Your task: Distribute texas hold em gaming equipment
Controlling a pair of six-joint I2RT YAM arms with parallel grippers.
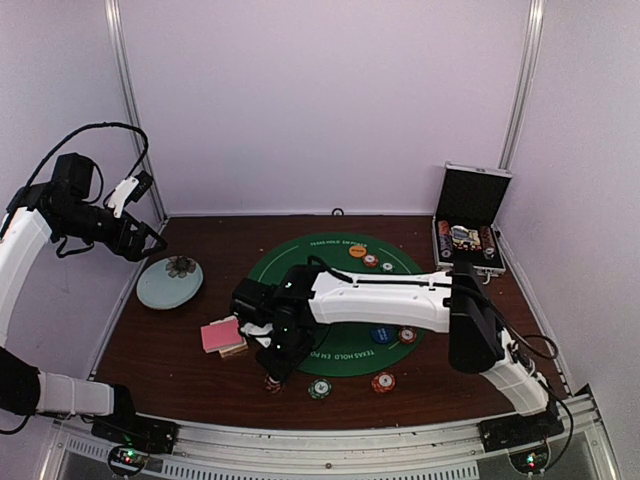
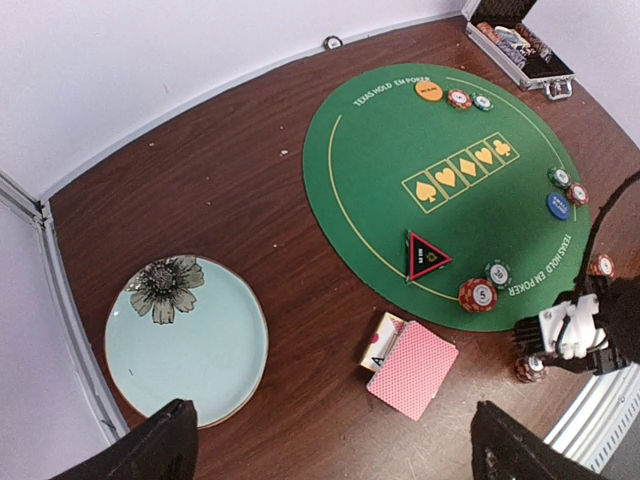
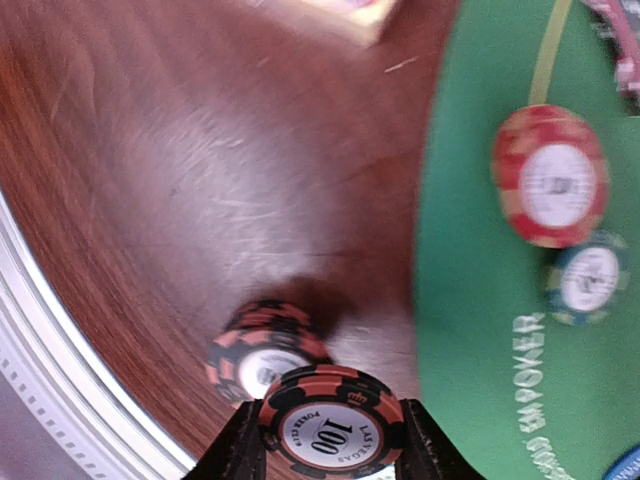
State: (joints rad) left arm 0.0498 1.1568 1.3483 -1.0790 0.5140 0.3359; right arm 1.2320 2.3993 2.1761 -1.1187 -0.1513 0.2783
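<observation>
Chip (image 3: 332, 428), where is it?
— Pinched by its rim between the right gripper's (image 3: 332, 445) fingers, face towards the camera. A second chip (image 3: 262, 358) lies flat just beyond the fingertips.
— How should the chip go down?
— I'd lower it straight and release low, so it lands flat without nudging that one. The left gripper (image 1: 148, 238) hangs spread, holding nothing.
— Surface?
— Scuffed brown table (image 3: 200, 150), green mat (image 3: 480, 300) to the fingers' right, metal rail (image 3: 40, 400) to their left, pale walls (image 1: 320, 100) around.
</observation>
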